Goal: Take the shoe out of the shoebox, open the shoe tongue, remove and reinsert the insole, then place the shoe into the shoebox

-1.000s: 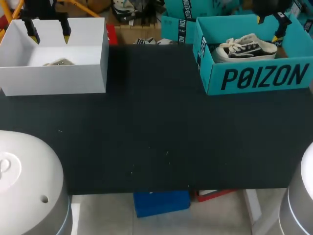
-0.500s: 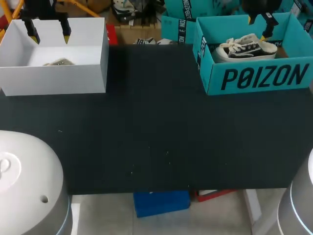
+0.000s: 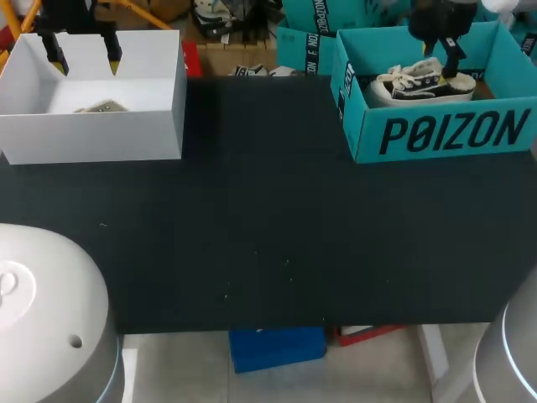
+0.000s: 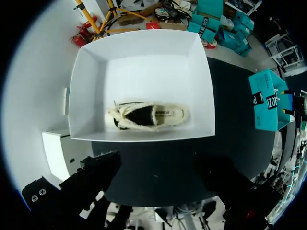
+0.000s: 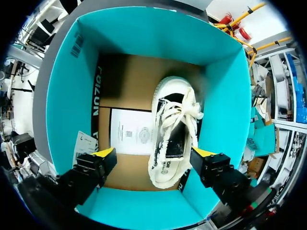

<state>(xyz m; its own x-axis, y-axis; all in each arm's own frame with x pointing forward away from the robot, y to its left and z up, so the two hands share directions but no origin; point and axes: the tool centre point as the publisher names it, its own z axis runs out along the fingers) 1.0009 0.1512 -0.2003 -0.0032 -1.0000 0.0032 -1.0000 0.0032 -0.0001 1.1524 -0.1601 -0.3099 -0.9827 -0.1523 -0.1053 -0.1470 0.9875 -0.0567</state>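
A white and black lace-up shoe lies in the teal shoebox at the table's back right. My right gripper hangs open just above it. In the right wrist view the shoe lies on the cardboard floor of the teal shoebox, its heel end between the spread fingers of the right gripper, untouched. My left gripper stands open over the white box at the back left. That white box holds a second pale shoe far below the left fingers.
A printed paper sheet lies on the teal box's floor beside the shoe. The black table stretches between the two boxes. My arms' white bases fill the near corners.
My right gripper has moved left and down over the teal box, closer to the shoe. The left arm and both shoes have stayed where they were.
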